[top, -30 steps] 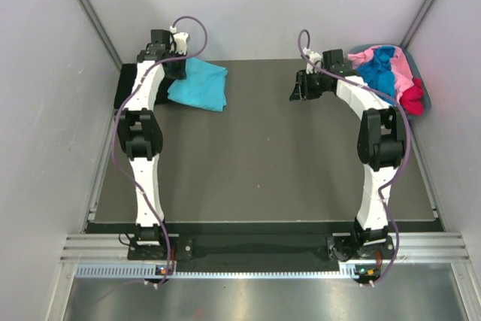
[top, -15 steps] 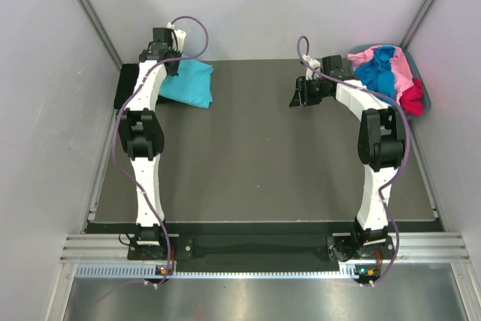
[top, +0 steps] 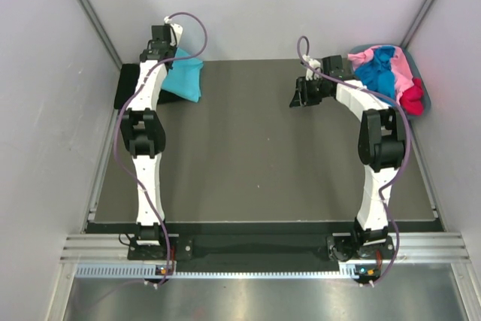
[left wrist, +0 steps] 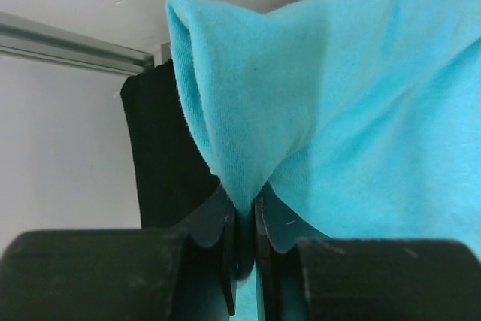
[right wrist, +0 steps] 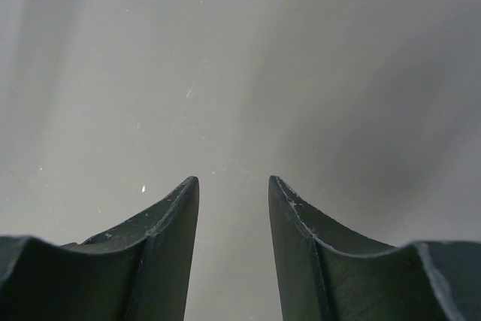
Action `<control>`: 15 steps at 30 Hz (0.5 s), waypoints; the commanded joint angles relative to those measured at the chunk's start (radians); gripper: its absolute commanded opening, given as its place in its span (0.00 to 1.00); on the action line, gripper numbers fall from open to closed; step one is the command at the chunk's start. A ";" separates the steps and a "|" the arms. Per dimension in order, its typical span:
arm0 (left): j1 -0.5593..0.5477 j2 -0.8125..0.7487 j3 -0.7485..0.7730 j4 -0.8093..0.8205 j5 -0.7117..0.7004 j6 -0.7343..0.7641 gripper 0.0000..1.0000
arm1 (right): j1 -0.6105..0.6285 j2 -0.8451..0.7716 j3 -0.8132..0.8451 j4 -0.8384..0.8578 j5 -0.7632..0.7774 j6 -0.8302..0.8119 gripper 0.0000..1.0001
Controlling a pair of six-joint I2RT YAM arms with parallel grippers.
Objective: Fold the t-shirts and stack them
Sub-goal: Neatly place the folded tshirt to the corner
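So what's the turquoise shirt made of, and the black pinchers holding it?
The turquoise t-shirt looks like soft knitted cloth, probably cotton: fine fuzzy weave, floppy folds. The left gripper pinching it looks like hard matte black plastic, lightly scuffed; that's a guess.

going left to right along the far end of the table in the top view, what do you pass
black t-shirt → turquoise t-shirt → right gripper → heap of pink, blue and red t-shirts
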 commanded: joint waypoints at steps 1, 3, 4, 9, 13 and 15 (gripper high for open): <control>0.011 -0.008 0.050 0.101 -0.068 0.047 0.00 | -0.009 -0.055 0.002 0.033 -0.011 -0.021 0.43; 0.011 -0.008 0.052 0.107 -0.080 0.056 0.00 | -0.006 -0.049 0.002 0.033 -0.010 -0.022 0.43; 0.011 -0.005 0.052 0.118 -0.088 0.060 0.00 | -0.004 -0.049 0.003 0.033 -0.008 -0.022 0.43; 0.013 0.008 0.061 0.158 -0.128 0.117 0.00 | 0.005 -0.031 0.020 0.035 -0.010 -0.019 0.43; 0.013 0.015 0.061 0.198 -0.178 0.159 0.00 | 0.011 -0.017 0.026 0.036 -0.011 -0.019 0.43; 0.037 0.015 0.055 0.204 -0.197 0.172 0.00 | 0.014 -0.011 0.029 0.035 -0.010 -0.018 0.43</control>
